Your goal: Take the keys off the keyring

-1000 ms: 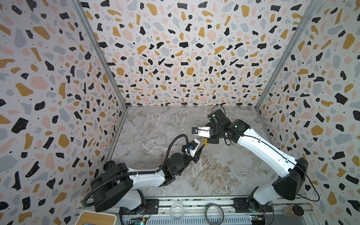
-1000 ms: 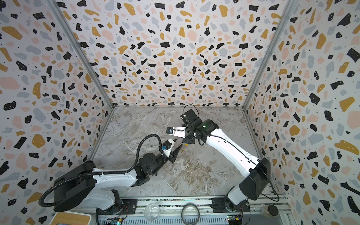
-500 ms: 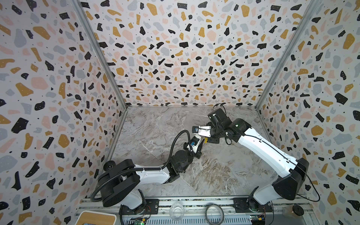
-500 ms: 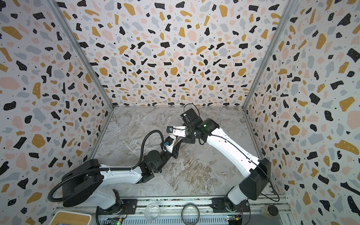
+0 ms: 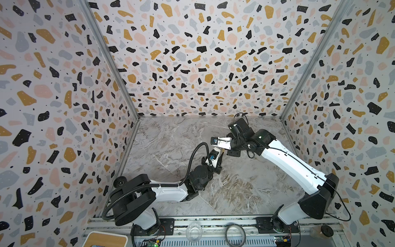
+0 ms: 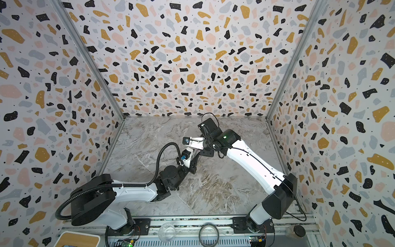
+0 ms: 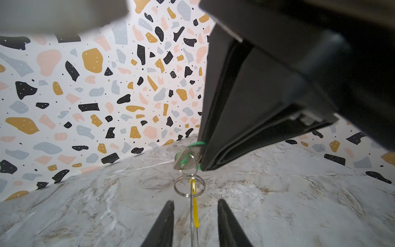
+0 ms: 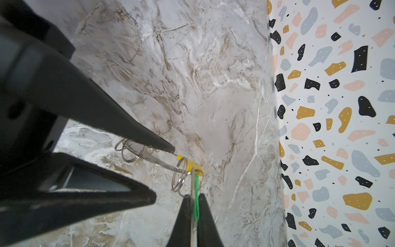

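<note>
My right gripper (image 8: pixel 195 195) is shut on the green-tagged key (image 8: pixel 196 205), held well above the marble floor; in the left wrist view the same key (image 7: pixel 184 160) sticks out of its black fingers. A small split ring (image 7: pixel 189 185) hangs under that key. The keyring (image 7: pixel 191 216), a thin wire seen edge-on with a yellow strip (image 7: pixel 195 213) beside it, runs between the fingers of my left gripper (image 7: pixel 194 202), which stand open and clear of it. More small rings lie between the left fingers (image 8: pixel 149 139). In both top views the grippers (image 5: pixel 218 157) (image 6: pixel 193 159) meet mid-floor.
The front rail carries a darker thick ring (image 5: pixel 235 233), a clear cup (image 5: pixel 194 232), a wooden-topped box (image 5: pixel 104 239) and a dark round object (image 5: pixel 327 230). Terrazzo walls (image 5: pixel 203 64) close in three sides of the marble floor (image 5: pixel 245 188).
My left arm has brought its gripper a little closer to the right gripper. Its jaws have narrowed a little. The right arm has hardly moved.
</note>
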Motion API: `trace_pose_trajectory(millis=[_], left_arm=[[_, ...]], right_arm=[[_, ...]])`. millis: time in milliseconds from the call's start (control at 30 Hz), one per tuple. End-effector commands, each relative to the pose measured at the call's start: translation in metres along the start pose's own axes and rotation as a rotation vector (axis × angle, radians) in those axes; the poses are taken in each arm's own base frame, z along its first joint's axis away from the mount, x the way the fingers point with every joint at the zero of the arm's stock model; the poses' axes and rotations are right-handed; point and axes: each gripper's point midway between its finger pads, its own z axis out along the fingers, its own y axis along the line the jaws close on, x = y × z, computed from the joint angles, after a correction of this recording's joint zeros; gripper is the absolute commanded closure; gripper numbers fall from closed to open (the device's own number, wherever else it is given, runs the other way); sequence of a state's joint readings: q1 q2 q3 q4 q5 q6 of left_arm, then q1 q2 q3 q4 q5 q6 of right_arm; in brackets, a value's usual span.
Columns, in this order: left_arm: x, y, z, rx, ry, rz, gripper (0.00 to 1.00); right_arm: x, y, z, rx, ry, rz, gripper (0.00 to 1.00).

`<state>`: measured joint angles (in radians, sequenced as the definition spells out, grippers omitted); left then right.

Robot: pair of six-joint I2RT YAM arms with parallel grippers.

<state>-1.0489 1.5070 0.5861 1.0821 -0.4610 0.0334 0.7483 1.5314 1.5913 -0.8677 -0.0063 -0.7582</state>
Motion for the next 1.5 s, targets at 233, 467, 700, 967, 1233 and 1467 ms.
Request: trace_pose_trajectory(millis=[233, 467, 700, 967, 1233, 1467], left_arm=[[-0.029, -0.016, -0.031, 0.141, -0.112, -0.050, 0.60], [-0.030, -0.037, -0.038, 0.272, -0.138, -0.075, 0.58], [-0.024, -0.039, -0.032, 0.262, -0.157, -0.126, 0.56], [-0.023, -0.026, -0.017, 0.146, -0.174, -0.140, 0.56], [-0.025, -0.019, -0.010, 0.063, -0.216, -0.151, 0.57], [-0.025, -0.013, -0.007, -0.013, -0.223, -0.122, 0.56]], right_arm=[[-0.004, -0.004, -0.006, -0.003, 0.008, 0.048, 1.00], [-0.003, -0.004, -0.005, -0.011, 0.017, 0.066, 1.00], [-0.004, -0.004, -0.011, -0.015, 0.017, 0.086, 1.00], [-0.003, -0.002, -0.017, -0.021, 0.020, 0.105, 1.00], [-0.004, 0.001, -0.022, -0.029, 0.014, 0.113, 1.00], [-0.004, 0.002, -0.024, -0.031, 0.008, 0.114, 1.00]])
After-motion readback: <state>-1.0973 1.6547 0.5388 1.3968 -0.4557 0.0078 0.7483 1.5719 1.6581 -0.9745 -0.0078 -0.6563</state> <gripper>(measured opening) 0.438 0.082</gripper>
